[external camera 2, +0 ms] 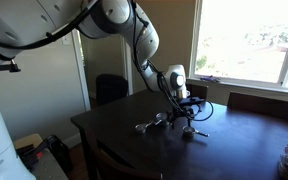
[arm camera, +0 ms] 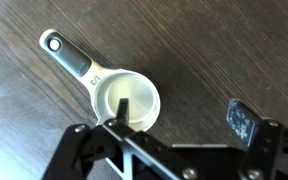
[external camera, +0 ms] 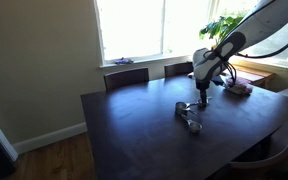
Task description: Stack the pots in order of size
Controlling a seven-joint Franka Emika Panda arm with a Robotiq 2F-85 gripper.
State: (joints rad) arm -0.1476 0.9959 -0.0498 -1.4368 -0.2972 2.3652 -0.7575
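Small shiny silver measuring cups with thin handles lie on the dark wooden table (external camera: pixel 134 130). In an exterior view I see one measuring cup (external camera: pixel 183 107) just below the gripper (external camera: pixel 202 96) and another measuring cup (external camera: pixel 194 125) nearer the front. In an exterior view the measuring cups (external camera 2: pixel 144 127) (external camera 2: pixel 162 118) (external camera 2: pixel 191 132) lie around the gripper (external camera 2: pixel 182 104). In the wrist view one measuring cup (arm camera: pixel 134 95) with a grey-and-white handle pointing up-left lies under my open gripper (arm camera: pixel 184 115). The left fingertip hangs over the measuring cup's bowl; the right finger is over bare table. Nothing is held.
A pinkish plastic bag of items (external camera: pixel 239 88) sits at the table's far side by the window. Two chairs (external camera: pixel 126 77) (external camera: pixel 179 68) stand behind the table, another chair (external camera 2: pixel 254 100) shows at the table's near right side. A leafy plant (external camera: pixel 224 25) stands at the window.
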